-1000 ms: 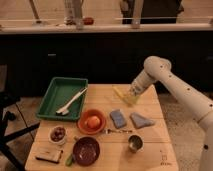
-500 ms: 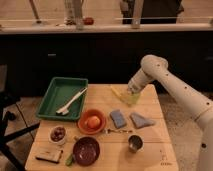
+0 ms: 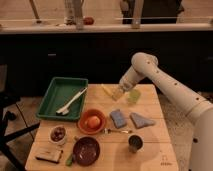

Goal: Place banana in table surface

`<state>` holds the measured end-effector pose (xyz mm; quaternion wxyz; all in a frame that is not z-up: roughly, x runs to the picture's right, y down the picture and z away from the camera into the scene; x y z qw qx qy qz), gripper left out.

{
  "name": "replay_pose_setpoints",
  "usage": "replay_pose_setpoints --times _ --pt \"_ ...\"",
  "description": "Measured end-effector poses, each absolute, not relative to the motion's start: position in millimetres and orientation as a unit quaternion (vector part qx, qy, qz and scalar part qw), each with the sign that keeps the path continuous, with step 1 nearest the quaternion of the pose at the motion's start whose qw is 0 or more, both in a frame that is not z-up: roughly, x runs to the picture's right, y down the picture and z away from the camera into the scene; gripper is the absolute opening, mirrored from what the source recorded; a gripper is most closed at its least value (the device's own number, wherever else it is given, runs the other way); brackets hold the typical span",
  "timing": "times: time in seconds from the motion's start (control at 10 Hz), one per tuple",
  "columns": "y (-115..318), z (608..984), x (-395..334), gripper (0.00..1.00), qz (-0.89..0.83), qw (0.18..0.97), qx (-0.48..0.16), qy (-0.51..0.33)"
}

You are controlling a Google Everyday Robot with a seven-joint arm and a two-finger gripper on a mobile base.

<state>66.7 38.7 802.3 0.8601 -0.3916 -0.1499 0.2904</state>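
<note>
The banana [image 3: 107,90], slim and pale yellow, was at the far part of the desk [image 3: 150,150], between the green tray [image 3: 49,98] and a pale yellow-green cup [image 3: 134,95]. Whether it was fully set down on the wood could not be told. The end effector [image 3: 118,93] sat at the banana's right end, still grasping the fruit. The white arm [image 3: 170,92] reached in from the right. This could have been the carrying step, still under way, or the end of the setting down. If the banana was not yet down, the next move would likely call for keeping hold and carrying it on, clear of the cup; if it was, for letting go. Nearer the front were an orange in a bowl [image 3: 92,121], a blue sponge [image 3: 119,118] and a dark cup [image 3: 135,142].
</note>
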Motion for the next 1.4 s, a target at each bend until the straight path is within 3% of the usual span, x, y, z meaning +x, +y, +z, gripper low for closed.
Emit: replay_pose_setpoints --times 0.4,1.4 --pt "37 815 36 0.02 0.289 0.856 -0.396 -0.162" --pt "38 830 46 0.02 0.305 0.844 -0.4 -0.185"
